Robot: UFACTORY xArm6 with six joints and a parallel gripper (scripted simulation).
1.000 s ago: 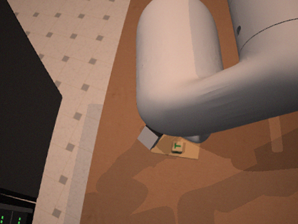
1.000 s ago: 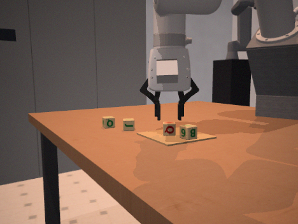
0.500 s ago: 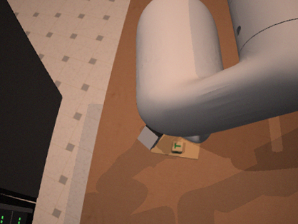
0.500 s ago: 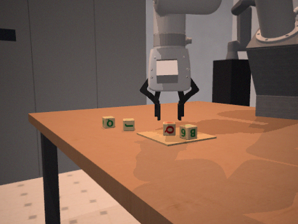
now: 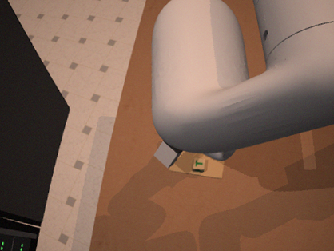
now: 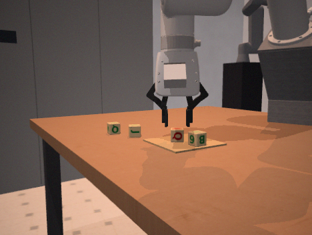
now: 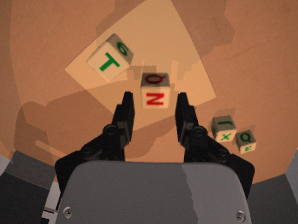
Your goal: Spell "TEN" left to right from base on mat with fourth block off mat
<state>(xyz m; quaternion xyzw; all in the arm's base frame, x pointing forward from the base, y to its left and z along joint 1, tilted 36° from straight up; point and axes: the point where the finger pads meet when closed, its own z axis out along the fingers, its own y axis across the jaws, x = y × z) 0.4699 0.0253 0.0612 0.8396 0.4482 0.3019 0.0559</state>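
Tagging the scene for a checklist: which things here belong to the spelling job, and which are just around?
Job:
T block
N block
E block off the mat
mat
pincer, open, holding nothing

Just around:
X block
table
dark cabinet

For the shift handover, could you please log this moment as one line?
hand: open, empty, above N block | mat: T block, N block | off mat: two blocks
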